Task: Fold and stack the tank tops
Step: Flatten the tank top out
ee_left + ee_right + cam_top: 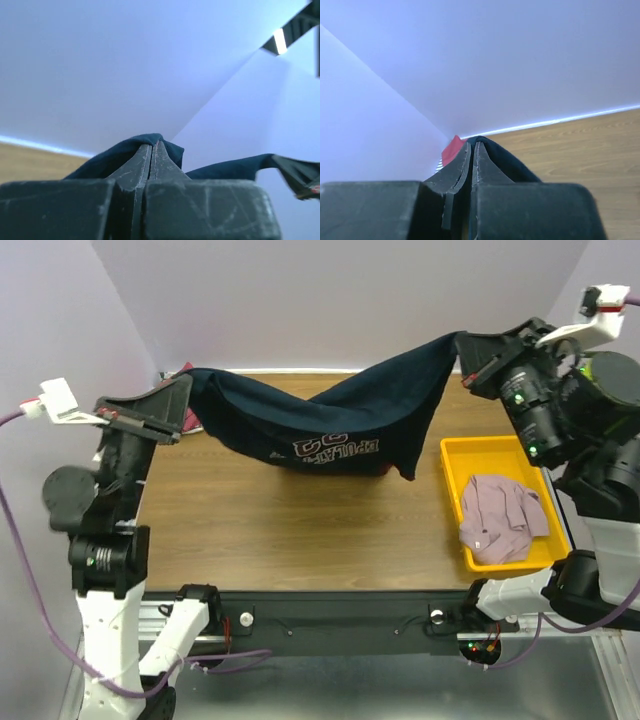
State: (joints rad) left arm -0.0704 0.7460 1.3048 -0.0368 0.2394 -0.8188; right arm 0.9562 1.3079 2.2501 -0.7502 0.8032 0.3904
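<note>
Top external, navy tank top (340,420) corners aloft

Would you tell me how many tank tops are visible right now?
4: the navy tank top hangs stretched in the air, the pale pink one lies crumpled in the yellow tray, and a red one and a striped one peek out at far left. Others may be hidden.

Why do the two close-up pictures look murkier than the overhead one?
Top view: even light, sharp, with only a faint shadow on the table under the hanging navy tank top. Left wrist view: the left pincer fills the bottom, dark and slightly soft, and a bright strip glares top right. Right wrist view: the right pincer is dark and blurred, the table behind clearer.
</note>
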